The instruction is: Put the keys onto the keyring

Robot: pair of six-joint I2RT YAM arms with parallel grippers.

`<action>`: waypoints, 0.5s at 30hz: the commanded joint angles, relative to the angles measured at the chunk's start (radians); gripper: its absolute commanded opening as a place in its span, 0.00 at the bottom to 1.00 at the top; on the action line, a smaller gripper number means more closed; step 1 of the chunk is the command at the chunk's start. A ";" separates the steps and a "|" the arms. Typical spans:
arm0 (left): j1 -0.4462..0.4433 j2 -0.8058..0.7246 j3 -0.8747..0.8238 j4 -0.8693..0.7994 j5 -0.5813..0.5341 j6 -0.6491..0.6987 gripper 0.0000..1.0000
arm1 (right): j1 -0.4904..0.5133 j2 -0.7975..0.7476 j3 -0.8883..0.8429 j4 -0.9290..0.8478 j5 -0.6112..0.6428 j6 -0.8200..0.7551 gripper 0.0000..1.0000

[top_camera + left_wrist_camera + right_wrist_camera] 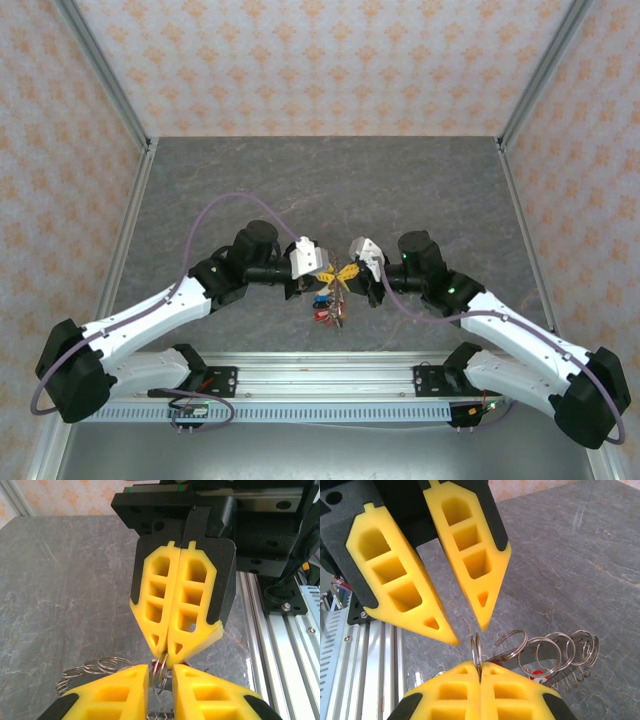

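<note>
My right gripper [480, 666] is shut on the edge of the keyring [477, 650], a thin silver split ring that stands upright. In the left wrist view that ring [161, 677] hangs from the right gripper [168, 656] and passes between the fingers of my left gripper [161, 670], which stand slightly apart, so it is open. From the right wrist view the left gripper [469, 634] hovers just above the ring. The keys [328, 308], red and blue tags, dangle in a bunch under both grippers [345, 274]. A red tag [538, 675] peeks out beside my right fingers.
Several more silver split rings [555, 652] sit in a row on a flat grey metal strip to the right of the held ring; they appear as rings [97, 666] on the left. The aluminium rail [320, 375] runs along the near table edge.
</note>
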 commanded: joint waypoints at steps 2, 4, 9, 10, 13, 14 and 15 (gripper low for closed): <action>-0.002 0.038 0.056 -0.151 -0.027 0.089 0.19 | 0.003 0.000 0.077 -0.017 -0.001 -0.051 0.00; -0.005 0.046 0.067 -0.163 -0.024 0.094 0.20 | 0.006 0.000 0.083 -0.020 0.000 -0.054 0.00; -0.011 0.061 0.081 -0.149 -0.016 0.081 0.21 | 0.014 0.005 0.096 -0.034 -0.003 -0.062 0.00; -0.012 0.062 0.081 -0.140 -0.014 0.074 0.21 | 0.014 0.007 0.096 -0.035 -0.004 -0.064 0.00; -0.013 0.061 0.079 -0.103 -0.013 0.049 0.21 | 0.015 0.017 0.104 -0.049 -0.006 -0.077 0.00; -0.013 0.061 0.078 -0.096 -0.015 0.044 0.21 | 0.015 0.020 0.108 -0.054 -0.009 -0.080 0.00; -0.013 0.061 0.078 -0.092 -0.019 0.042 0.21 | 0.015 0.023 0.111 -0.056 -0.010 -0.083 0.00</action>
